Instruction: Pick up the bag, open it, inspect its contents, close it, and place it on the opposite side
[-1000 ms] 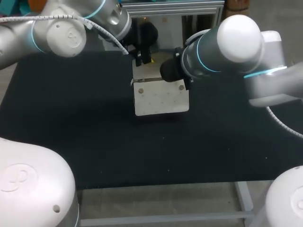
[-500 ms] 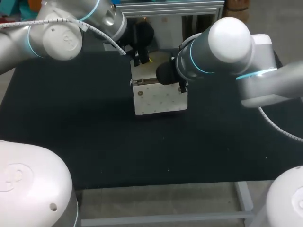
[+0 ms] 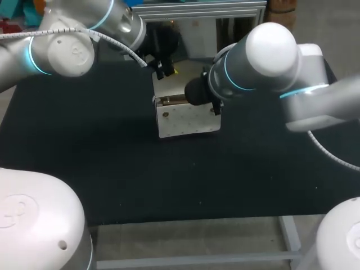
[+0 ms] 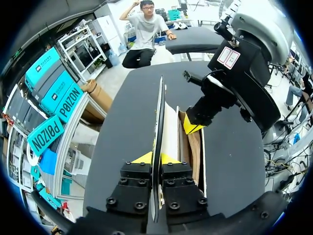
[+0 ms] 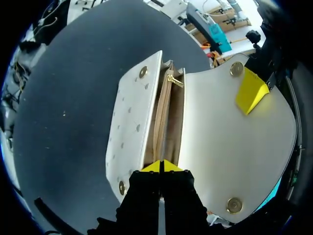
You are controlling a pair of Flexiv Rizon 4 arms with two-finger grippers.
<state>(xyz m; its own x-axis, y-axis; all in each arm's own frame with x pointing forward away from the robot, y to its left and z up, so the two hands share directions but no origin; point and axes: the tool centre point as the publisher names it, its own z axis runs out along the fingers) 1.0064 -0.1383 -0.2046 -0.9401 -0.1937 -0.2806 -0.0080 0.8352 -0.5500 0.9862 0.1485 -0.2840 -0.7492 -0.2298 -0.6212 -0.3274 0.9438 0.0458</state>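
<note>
Black covering runs over the whole desk [image 3: 84, 146], and both of my arms are in over its far middle, the left arm [image 3: 62, 48] and the right arm [image 3: 270, 56] meeting at the bag. That white bag [image 3: 188, 119] stands on the desk directly under both sets of fingers, its dotted front panel facing the head camera and its mouth open upward. Its broad white flap [image 5: 234, 147] is lifted away from the body, on the far side of the right fingers. The left gripper [image 4: 155, 157] has its fingers closed tight on the flap's thin edge, which runs straight out ahead from between the two yellow tips. One of those left tips shows in the right wrist view as a yellow patch [image 5: 251, 90] lying against the flap's inner face, well ahead of the right fingers. The right gripper [image 5: 161, 166] has its fingers drawn together, the yellow tips meeting at the near end of the bag's mouth; I cannot tell whether any thin wall of the bag is caught between them. Just ahead of the right fingers the tan lining [image 5: 164, 122] lies exposed between the front panel and the flap. Round gold snaps sit on the front panel [image 5: 143, 72] and on the flap's corners [image 5: 237, 69]. Smallest of all, a gold zip pull [image 5: 172, 80] lies at the far end of the lining.
</note>
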